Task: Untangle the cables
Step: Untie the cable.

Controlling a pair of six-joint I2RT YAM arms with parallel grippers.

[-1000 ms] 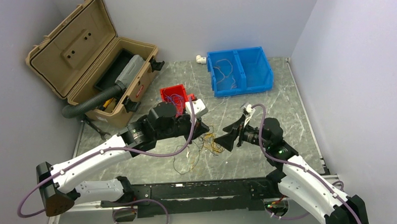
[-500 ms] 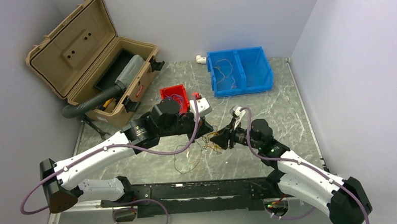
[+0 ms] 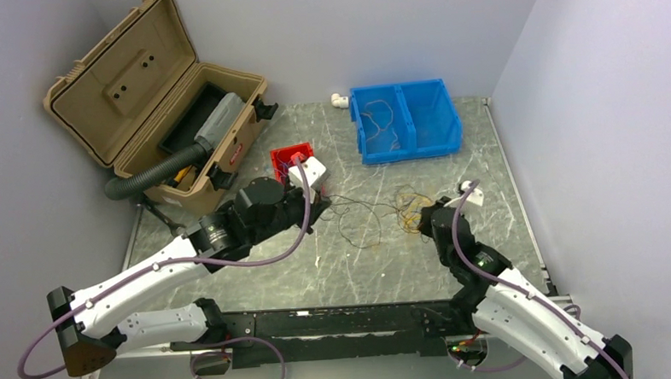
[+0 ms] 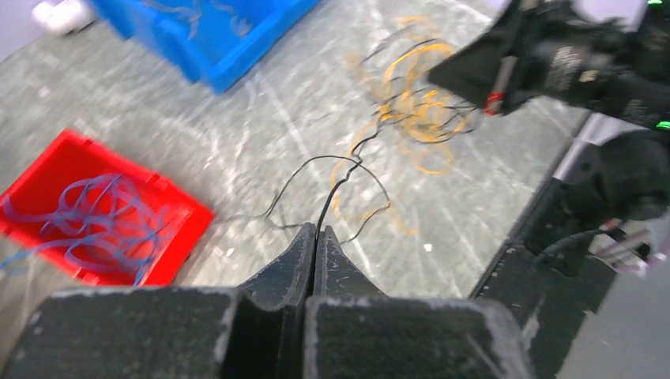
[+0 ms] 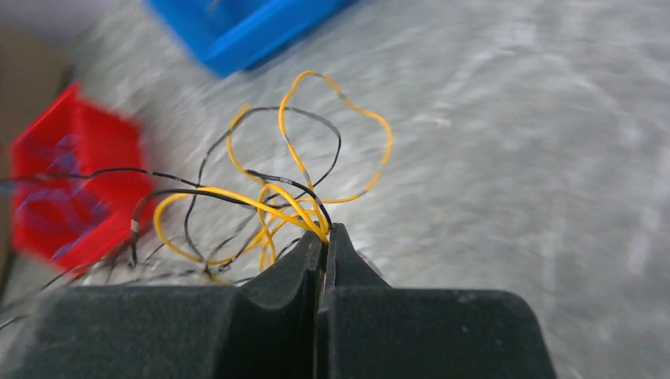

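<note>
Right, two grippers are in play, and both are pressed together on wire. The left gripper (image 4: 316, 234) has its two fingers flat against each other, pinching one black strand (image 4: 341, 180) at the very tips. From above, that left gripper (image 3: 322, 205) sits just left of the table's middle, and the black strand (image 3: 358, 201) runs from it rightward across the grey marbled table (image 3: 361, 265).

Over on the right, the right gripper (image 5: 325, 234) is clamped too, with several yellow wires (image 5: 237, 197) caught between its tips. They loop out into the tangle (image 5: 300, 158), yellow-orange and black mixed. In the overhead view the right gripper (image 3: 424, 215) is touching that one tangle (image 3: 408, 205), right of centre and on the near side of the blue bin (image 3: 409, 155).

Bins now: two of them. One small red bin (image 3: 281, 155) sits just beyond the left wrist, holding a bunch of blue wires (image 4: 103, 225). The blue bin has two compartments; a few thin strands (image 3: 382, 119) lie in the left one.

Far left, one tan toolbox (image 3: 123, 88) stands with its lid up, and one black corrugated hose (image 3: 156, 167) hangs over its near edge.
</note>
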